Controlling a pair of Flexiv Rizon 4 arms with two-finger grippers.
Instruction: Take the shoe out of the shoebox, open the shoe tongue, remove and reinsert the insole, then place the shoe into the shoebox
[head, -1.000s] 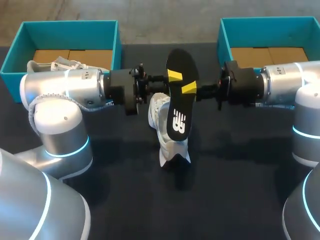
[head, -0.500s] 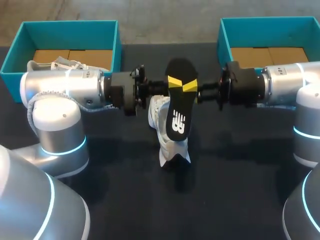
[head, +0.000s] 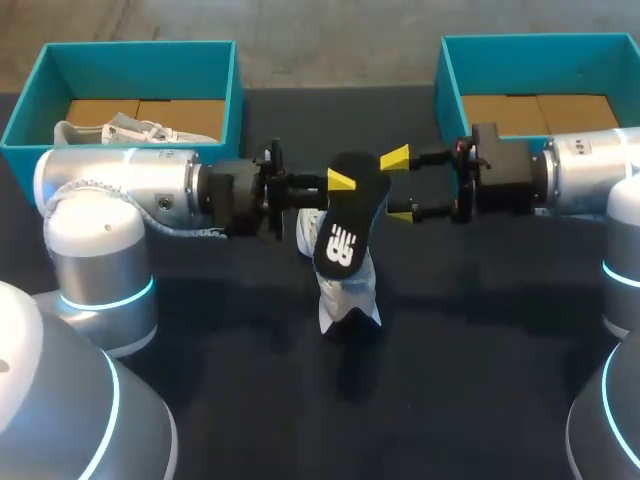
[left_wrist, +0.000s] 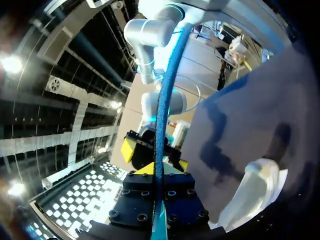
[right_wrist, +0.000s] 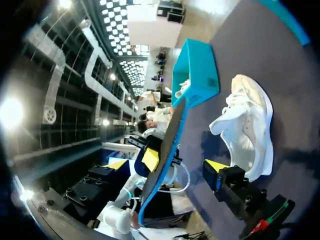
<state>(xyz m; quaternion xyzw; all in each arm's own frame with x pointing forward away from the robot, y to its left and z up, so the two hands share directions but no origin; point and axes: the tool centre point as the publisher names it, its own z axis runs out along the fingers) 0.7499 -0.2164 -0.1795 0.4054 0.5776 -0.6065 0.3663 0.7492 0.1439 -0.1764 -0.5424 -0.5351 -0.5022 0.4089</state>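
Observation:
A black insole (head: 342, 232) with a white logo hangs tilted over the white shoe (head: 345, 285), which lies on the dark table. My left gripper (head: 338, 183) is shut on the insole's upper end. In the left wrist view the insole (left_wrist: 159, 125) runs edge-on out of that gripper (left_wrist: 159, 172), with the shoe (left_wrist: 252, 195) below to one side. My right gripper (head: 398, 186) stands open just right of the insole, touching nothing. In the right wrist view its spread fingers (right_wrist: 216, 166) frame the edge-on insole (right_wrist: 165, 145), and the shoe (right_wrist: 247, 125) lies beyond.
A teal shoebox (head: 235, 75) at the back left holds another white shoe (head: 130, 128). A second teal shoebox (head: 445, 70) stands at the back right, behind my right arm. The left box (right_wrist: 197, 72) also shows past the insole in the right wrist view.
My right gripper opened, let go of the insole and drew back to the right. The left gripper closed on the insole, which dropped lower and tilted over the shoe.

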